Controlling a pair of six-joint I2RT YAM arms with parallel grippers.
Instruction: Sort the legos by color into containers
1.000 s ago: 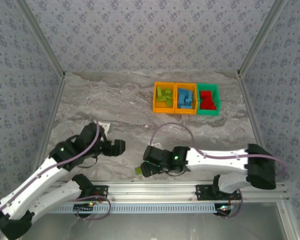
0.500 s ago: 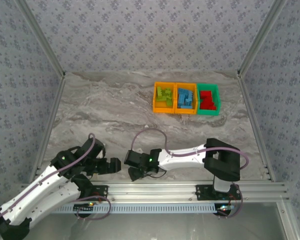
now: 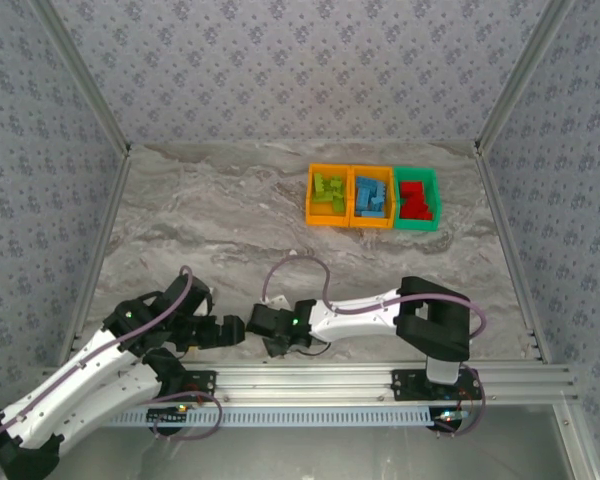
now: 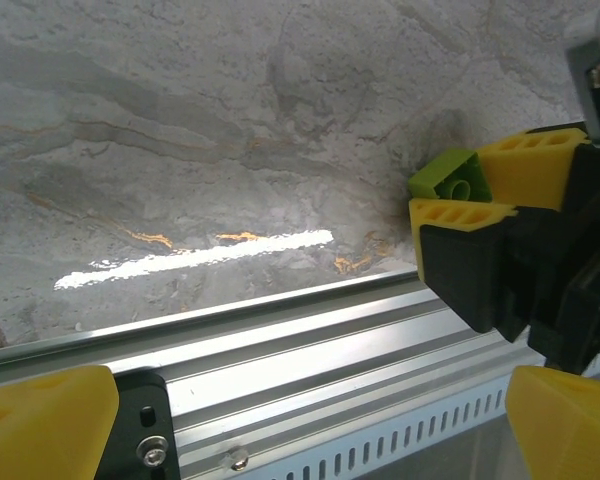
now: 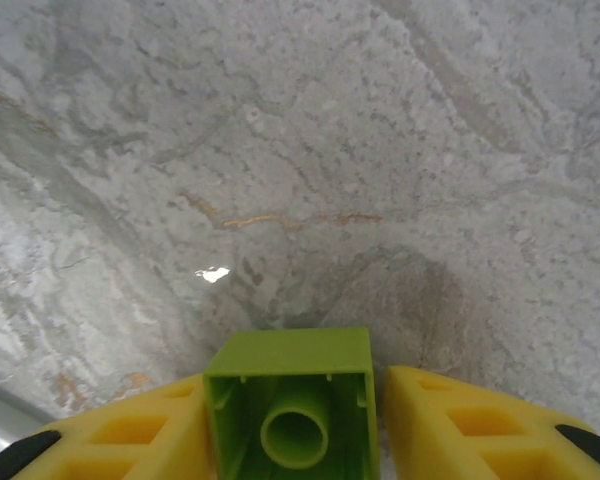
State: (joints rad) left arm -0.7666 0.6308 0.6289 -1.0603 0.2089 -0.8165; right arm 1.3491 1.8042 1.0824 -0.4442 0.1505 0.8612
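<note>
A lime green lego (image 5: 290, 400) sits hollow side toward the camera between the yellow fingers of my right gripper (image 5: 292, 400), which is closing on it just above the marble. In the left wrist view the same lego (image 4: 450, 178) shows in the right gripper (image 4: 475, 190) at the right edge. My left gripper (image 4: 310, 400) is open and holds nothing, hanging over the front rail. From above, the left gripper (image 3: 232, 328) and right gripper (image 3: 262, 324) almost meet near the front edge. Far back stand an orange bin (image 3: 311, 196) with green legos, an orange bin (image 3: 371, 224) with blue ones, and a green bin (image 3: 417, 226) with red ones.
The aluminium rail (image 4: 310, 335) runs along the table's front edge, right below both grippers. Patterned walls close the table at back and sides. Bare marble (image 3: 220, 220) lies between the grippers and the bins.
My right arm has swung left along the front edge, reaching the green lego. The left arm has dropped toward the front edge, and its gripper now sits next to the right one.
</note>
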